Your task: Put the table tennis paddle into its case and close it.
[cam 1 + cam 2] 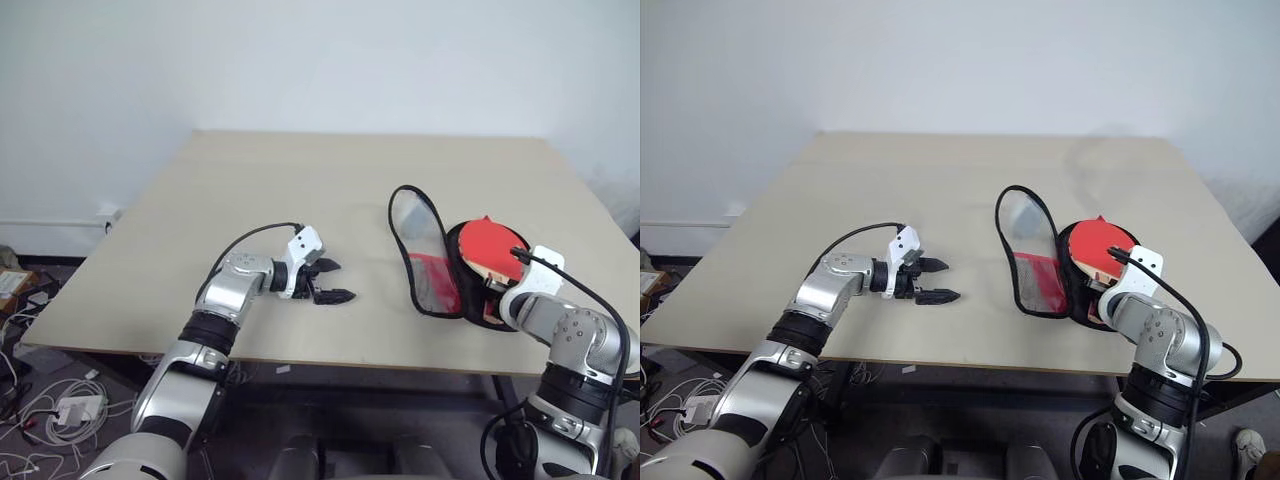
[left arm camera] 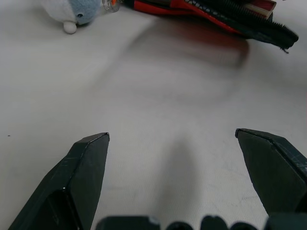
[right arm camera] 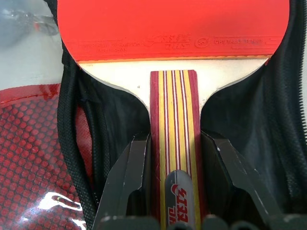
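The case lies unzipped on the right part of the table, its see-through lid standing up and its black half flat beneath. The table tennis paddle rests with its red face up inside the black half. My right gripper is shut on the paddle's striped wooden handle, one finger on each side. My left gripper hovers open just above the bare tabletop left of the case, pointing toward it, with nothing between its fingers.
The beige table stands against a white wall. A small pale rounded object lies on the table near the case's edge in the left wrist view. Cables and a power strip lie on the floor at the left.
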Action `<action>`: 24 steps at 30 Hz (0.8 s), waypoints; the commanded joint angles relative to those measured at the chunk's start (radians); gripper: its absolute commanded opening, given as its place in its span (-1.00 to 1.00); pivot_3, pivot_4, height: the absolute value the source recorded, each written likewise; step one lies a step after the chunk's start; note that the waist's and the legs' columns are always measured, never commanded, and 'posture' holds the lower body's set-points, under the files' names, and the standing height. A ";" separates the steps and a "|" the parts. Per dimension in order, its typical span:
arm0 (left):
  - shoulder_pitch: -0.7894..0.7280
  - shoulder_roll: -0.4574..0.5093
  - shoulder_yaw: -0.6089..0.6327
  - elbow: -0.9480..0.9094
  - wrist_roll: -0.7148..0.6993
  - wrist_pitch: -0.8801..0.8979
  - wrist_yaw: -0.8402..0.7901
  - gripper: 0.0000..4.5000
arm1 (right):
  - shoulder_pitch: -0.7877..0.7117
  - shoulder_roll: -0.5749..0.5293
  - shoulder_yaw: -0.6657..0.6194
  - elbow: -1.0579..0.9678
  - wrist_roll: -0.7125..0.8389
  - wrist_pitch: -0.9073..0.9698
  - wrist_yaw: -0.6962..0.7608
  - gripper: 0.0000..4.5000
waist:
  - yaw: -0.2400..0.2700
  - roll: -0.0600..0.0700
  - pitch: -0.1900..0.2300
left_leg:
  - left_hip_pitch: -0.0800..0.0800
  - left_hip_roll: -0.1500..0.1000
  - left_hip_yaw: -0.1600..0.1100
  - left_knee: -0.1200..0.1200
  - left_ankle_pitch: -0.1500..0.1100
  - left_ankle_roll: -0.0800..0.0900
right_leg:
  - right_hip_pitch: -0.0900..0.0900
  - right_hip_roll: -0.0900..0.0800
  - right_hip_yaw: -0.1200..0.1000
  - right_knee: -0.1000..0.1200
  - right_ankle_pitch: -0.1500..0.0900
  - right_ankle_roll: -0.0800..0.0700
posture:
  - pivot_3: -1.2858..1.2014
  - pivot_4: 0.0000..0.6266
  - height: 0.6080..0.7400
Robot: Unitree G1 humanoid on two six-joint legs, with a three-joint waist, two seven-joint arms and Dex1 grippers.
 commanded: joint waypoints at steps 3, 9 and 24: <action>-0.036 0.000 0.010 -0.021 0.000 -0.017 -0.004 1.00 | 0.004 -0.027 0.074 0.001 -0.028 -0.059 0.028 -0.34 | -0.001 0.000 0.000 | 0.000 0.000 0.000 0.000 0.000 0.000 | 0.000 0.000 0.000 0.000 0.000 0.000 | 0.03 -1.00 1.00; -0.026 0.002 0.011 -0.039 -0.004 -0.010 -0.004 1.00 | 0.007 -0.071 0.051 0.008 -0.033 -0.065 0.048 0.55 | 0.001 0.000 0.000 | 0.000 0.000 0.000 0.000 0.000 0.000 | 0.000 0.000 0.000 0.000 0.000 0.000 | 0.03 -1.00 1.00; -0.248 -0.291 -0.079 0.315 0.136 -0.258 0.141 1.00 | -0.073 -0.263 0.043 -0.279 0.088 -0.257 0.261 0.99 | 0.003 -0.002 0.001 | 0.000 0.000 -0.001 0.001 0.000 0.000 | 0.002 0.000 -0.002 -0.002 0.000 0.000 | 0.03 -1.00 1.00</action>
